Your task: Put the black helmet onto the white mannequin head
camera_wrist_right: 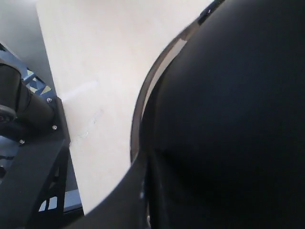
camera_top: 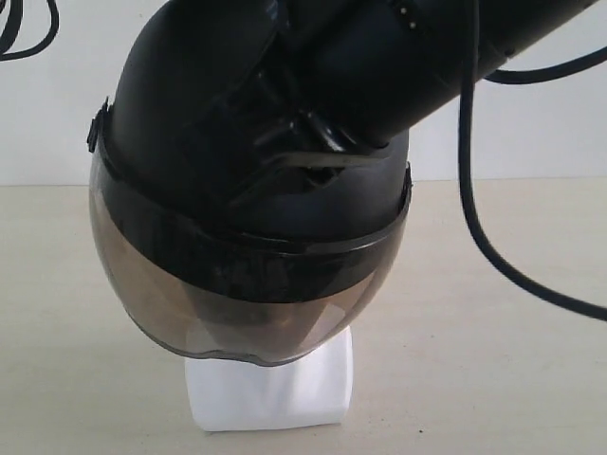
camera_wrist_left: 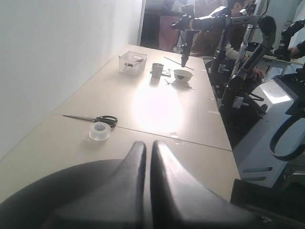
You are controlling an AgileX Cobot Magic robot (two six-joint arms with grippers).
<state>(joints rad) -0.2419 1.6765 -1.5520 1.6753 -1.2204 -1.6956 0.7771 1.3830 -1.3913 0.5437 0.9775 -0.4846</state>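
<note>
- We see the black helmet (camera_top: 161,114) sitting over the white mannequin head (camera_top: 275,393). It covers the head so far that only the squarish white base shows beneath it.
- The helmet's smoky-brown visor (camera_top: 180,284) hangs down in front, and its lower rim reaches the top of that base.
- The head stands on the pale counter (camera_top: 493,379), well clear of the far edge where the counter meets the wall.
- A black arm (camera_top: 427,57) slants in from above on the right and lies across the crown of the helmet. A dark cable (camera_top: 474,218) loops down beside it.
- In the right wrist view the right end effector (camera_wrist_right: 141,181) rests against the helmet's matte shell near the rim. We cannot tell whether it is clenched, released or grasping the helmet.
- The left end effector (camera_wrist_left: 148,167) is clenched on nothing, its two fingers pressed together, and it is held above the counter.
- Beyond it, scissors (camera_wrist_left: 95,119) and a roll of clear tape (camera_wrist_left: 99,131) lie just beside each other near the counter's wall-side edge.
- A white basket (camera_wrist_left: 132,63) sits farther along that edge, towards the far corner.
</note>
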